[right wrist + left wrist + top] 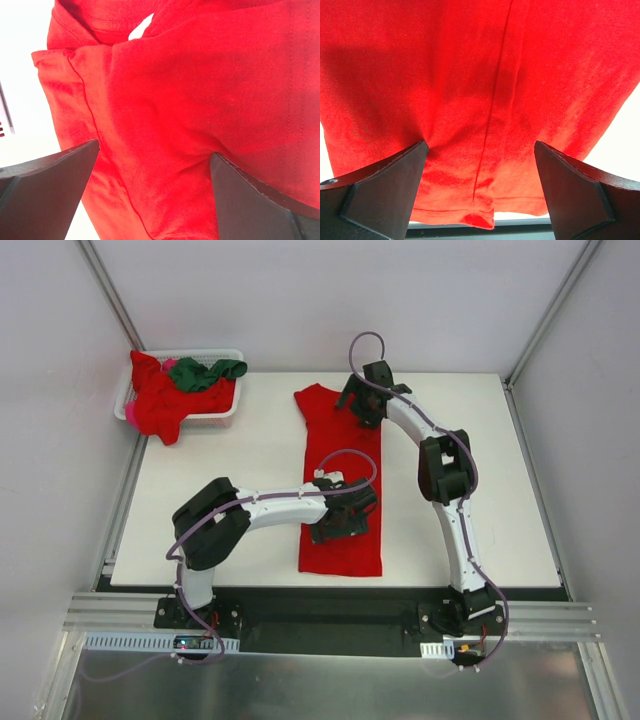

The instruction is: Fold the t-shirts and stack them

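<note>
White table beneath both arms: left gripper and right gripper gape wide, holding nothing, low over the near and far ends of a red t-shirt lying as a long strip mid-table. The lengthwise fold looks done; next, pinch one end and carry it over the other. Spare t-shirts wait in the basket, far left
</note>
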### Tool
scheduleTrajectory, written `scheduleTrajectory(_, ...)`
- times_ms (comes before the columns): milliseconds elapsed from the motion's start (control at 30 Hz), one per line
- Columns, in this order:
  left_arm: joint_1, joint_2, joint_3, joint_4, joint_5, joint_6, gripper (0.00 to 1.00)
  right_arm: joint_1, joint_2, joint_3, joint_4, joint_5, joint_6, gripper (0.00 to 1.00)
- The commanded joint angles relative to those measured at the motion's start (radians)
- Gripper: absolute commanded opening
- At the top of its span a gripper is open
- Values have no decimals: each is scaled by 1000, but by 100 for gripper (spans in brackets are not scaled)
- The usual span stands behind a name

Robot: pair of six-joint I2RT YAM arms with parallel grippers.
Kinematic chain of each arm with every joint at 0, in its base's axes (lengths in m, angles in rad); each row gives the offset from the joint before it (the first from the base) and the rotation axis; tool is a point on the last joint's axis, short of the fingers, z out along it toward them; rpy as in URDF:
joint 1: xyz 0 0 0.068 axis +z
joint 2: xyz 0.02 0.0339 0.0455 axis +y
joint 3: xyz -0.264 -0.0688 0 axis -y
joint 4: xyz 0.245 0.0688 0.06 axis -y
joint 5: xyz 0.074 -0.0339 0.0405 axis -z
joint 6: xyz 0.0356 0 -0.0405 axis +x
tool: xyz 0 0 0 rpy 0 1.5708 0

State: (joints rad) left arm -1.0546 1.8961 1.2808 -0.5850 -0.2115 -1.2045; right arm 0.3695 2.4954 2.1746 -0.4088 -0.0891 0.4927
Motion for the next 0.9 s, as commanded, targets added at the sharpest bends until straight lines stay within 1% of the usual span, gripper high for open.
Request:
scheduleTrajectory(0,-12,29,-11,-105,-14,45,91,-23,8,-33,-53,52,-45,100)
scheduleTrajectory(167,-10,40,-5,-104,-9,56,91,-26,0,-19,-56,55,-59,100)
scheduleTrajectory(300,-8,20,5,-114,-22,74,91,-29,-6,-9,-62,39,-54,100)
scheduleTrajectory(333,-10,2,29,-127,-28,80,91,-30,-10,-3,-65,-1,-49,100)
scheduleTrajectory(367,-10,-11,50,-175,-37,88,91,-30,-26,13,-71,-18,-51,100)
scheduleTrajectory(400,-10,-26,73,-197,-63,100,91,-30,-41,51,-82,-30,-55,100)
scheduleTrajectory(433,-10,-66,130,-220,-75,118,92,-30,-61,79,-93,-56,-81,100)
scheduleTrajectory(467,-10,-87,158,-236,-92,167,92,-32,-111,103,-96,-69,-97,100)
scheduleTrajectory(500,-8,-109,190,-280,-133,190,93,-32,-142,149,-99,-81,-115,100)
scheduleTrajectory(533,-5,-153,248,-298,-149,213,93,-41,-173,163,-94,-122,-132,100)
scheduleTrajectory(567,-1,-179,267,-311,-157,253,94,-46,-214,169,-93,-144,-149,100)
scheduleTrajectory(600,19,-210,275,-320,-157,266,94,-55,-290,166,-91,-170,-149,100)
scheduleTrajectory(633,30,-282,263,-317,-155,272,95,-76,-341,140,-88,-214,-149,100)
scheduleTrajectory(667,51,-319,247,-317,-149,278,95,-87,-387,110,-90,-239,-151,100)
scheduleTrajectory(700,92,-360,226,-315,-143,280,96,-101,-489,76,-90,-262,-158,100)
scheduleTrajectory(733,125,-441,177,-312,-129,283,97,-122,-542,-26,-88,-300,-166,100)
scheduleTrajectory(800,185,-523,114,-293,-91,328,98,-139,-656,-146,-97,-337,-204,100)
scheduleTrajectory(833,267,-605,41,-276,-63,348,99,-147,-767,-224,-122,-330,-224,100)
scheduleTrajectory(867,307,-649,-6,-230,19,388,99,-144,-835,-369,-145,-313,-235,100)
